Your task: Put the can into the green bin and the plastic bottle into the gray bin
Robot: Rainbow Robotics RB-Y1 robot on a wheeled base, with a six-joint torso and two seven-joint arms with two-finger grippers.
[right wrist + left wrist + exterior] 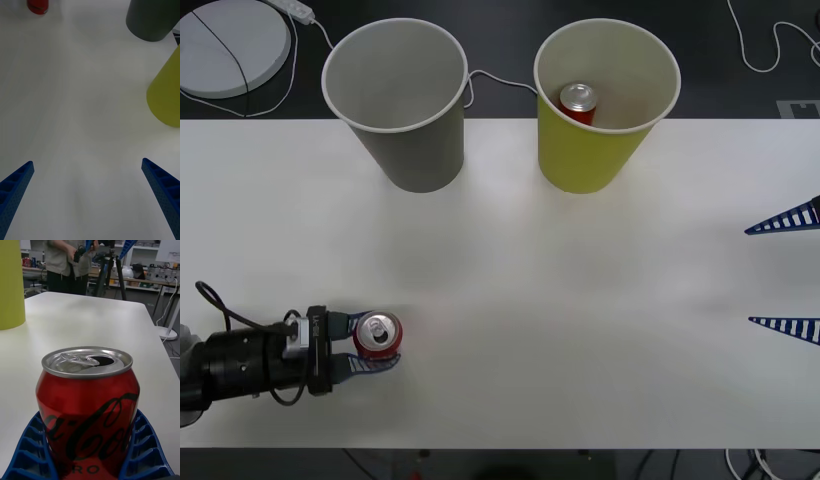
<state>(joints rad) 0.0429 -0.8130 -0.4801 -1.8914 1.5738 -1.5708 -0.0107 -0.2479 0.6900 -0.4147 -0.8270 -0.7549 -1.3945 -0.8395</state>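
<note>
A red can [377,333] stands upright near the table's front left. My left gripper [390,344] is shut on the can, its blue fingers [148,450] curved against both sides of the can [88,405]. At the back, the gray bin [415,140] stands left of the green bin [590,150], and a second red can [577,100] lies inside the green one. My right gripper [750,275] hangs open at the right edge, nothing between its fingers. The right wrist view has the right gripper [87,162], the green bin [167,93], the gray bin [150,22] and the can [37,5]. The plastic bottle is out of view.
A round white disc [230,45] and cables lie on the dark floor behind the white table [580,350]. The table's middle is bare between the two arms. The green bin [11,285] stands far off in the left wrist view.
</note>
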